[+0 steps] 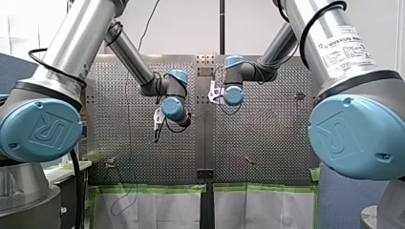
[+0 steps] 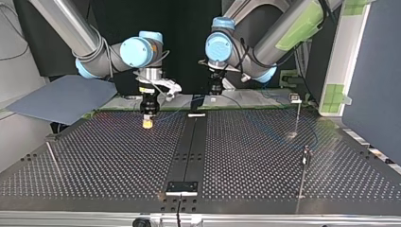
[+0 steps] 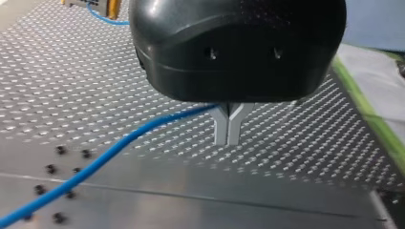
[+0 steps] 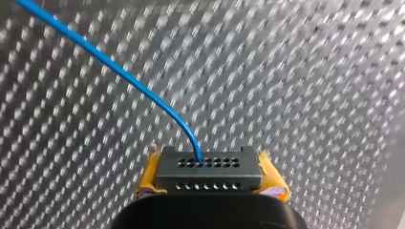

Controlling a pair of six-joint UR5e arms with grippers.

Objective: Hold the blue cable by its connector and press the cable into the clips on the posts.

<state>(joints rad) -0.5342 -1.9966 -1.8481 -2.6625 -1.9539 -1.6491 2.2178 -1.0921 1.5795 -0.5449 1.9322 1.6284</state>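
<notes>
Upright posts (image 2: pixel 297 118) and the blue cable (image 3: pixel 95 164) bar the top view's right side.

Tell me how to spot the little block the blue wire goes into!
Find the big holey table, then my right gripper over it. Between its yellow pads sits a small black block, the only thing with rows of holes and a blue wire coming out.

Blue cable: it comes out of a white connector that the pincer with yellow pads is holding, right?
No: the connector is black, not white, as the right wrist view shows. The blue cable does come out of it, and my right pincer, with yellow pads, holds it.
</notes>
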